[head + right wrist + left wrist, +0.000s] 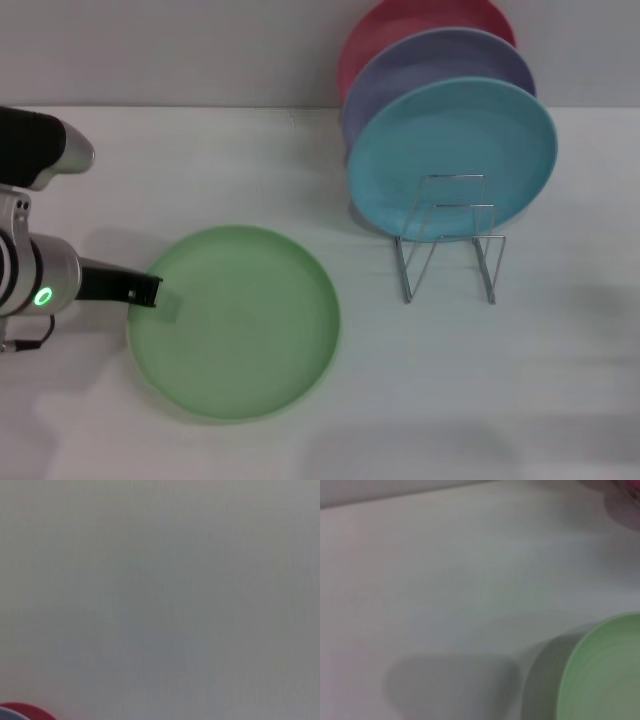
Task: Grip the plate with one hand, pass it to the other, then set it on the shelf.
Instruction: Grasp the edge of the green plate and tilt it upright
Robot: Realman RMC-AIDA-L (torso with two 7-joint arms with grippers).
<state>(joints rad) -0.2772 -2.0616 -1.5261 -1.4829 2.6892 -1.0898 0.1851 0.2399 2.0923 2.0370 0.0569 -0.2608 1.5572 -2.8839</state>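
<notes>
The light green plate (240, 320) lies flat on the white table (520, 380), towards the robot's left side of the head view. The left gripper (150, 292) reaches in from the left edge, and its dark fingertip sits right at the plate's left rim, over or against it. Only 1 dark finger (120, 285) shows clearly, so I cannot tell whether the gripper has closed on the rim or stands apart from it. A green light glows on the silver wrist section behind it.

The shelf (450, 235), a small rack of thin silver wire with upright rectangular loops, stands on the table to the right of the plate and well apart from it. 3 other plates stand on edge at the back of the rack, one behind another: a turquoise-blue plate (450, 155) in front, a lavender plate (440, 65) behind it, and a red plate (400, 25) at the rear. The front loops of the rack hold nothing.

In the left wrist view, part of the green plate's rim (605, 675) shows against the table, with a soft shadow beside it.

The right gripper does not appear in any view. The right wrist view shows mostly bare table, with a sliver of the red plate (27, 711) at one corner.
</notes>
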